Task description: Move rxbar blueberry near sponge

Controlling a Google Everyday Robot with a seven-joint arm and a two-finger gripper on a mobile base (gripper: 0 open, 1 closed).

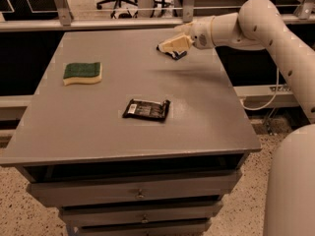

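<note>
The sponge (82, 73), dark green on top over pale yellow foam, lies flat at the far left of the grey table (123, 141). My gripper (170, 46) reaches in from the right and hovers low over the table's far right part. Just under its tip, a small dark blue piece with a white patch shows: the rxbar blueberry (177, 55), mostly hidden by the gripper. I cannot tell whether the gripper touches the bar. The sponge is far to the left of the bar.
A larger black wrapped bar (146, 109) lies flat near the table's middle. Drawers (140, 193) sit under the tabletop. A metal rail (98, 22) runs behind the far edge. My arm (256, 26) spans the right side.
</note>
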